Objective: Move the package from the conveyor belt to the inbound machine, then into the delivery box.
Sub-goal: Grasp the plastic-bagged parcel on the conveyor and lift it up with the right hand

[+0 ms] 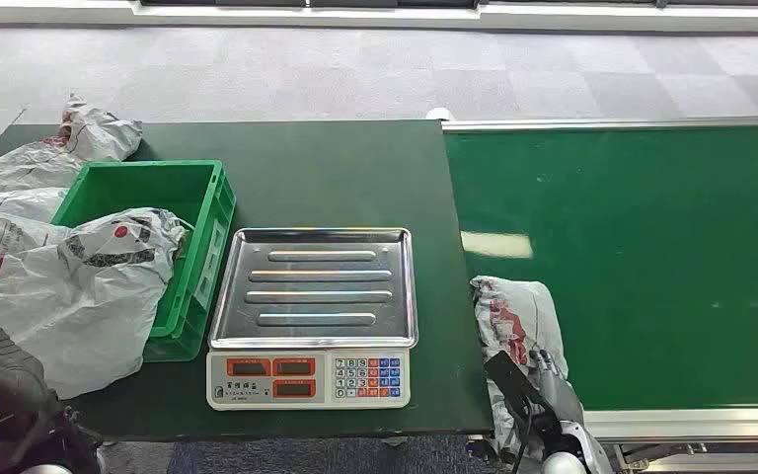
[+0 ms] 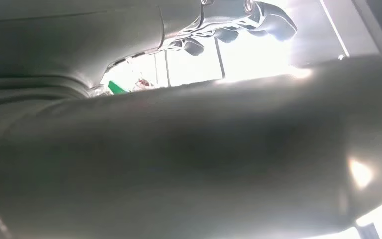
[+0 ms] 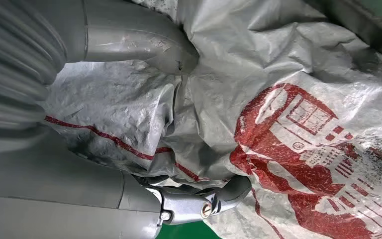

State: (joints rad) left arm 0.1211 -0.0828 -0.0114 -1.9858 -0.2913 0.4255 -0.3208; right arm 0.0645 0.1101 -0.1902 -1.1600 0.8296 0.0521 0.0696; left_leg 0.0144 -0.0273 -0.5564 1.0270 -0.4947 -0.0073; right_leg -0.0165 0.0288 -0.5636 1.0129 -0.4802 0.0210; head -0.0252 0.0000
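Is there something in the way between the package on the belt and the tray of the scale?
Nothing visible. The right hand is already on the package at the belt's near left corner, and the scale's tray beside it lies bare.

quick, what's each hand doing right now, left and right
Left hand: idle, open and empty.
Right hand: open around the crumpled grey plastic package with red print.

You see the right hand (image 3: 144,124) pressed into the package (image 3: 278,124), a crumpled grey plastic bag with red printing. Its thick grey thumb (image 3: 144,47) digs into one fold while a darker finger (image 3: 219,196) curls around the bag's opposite side, not yet gripping it.
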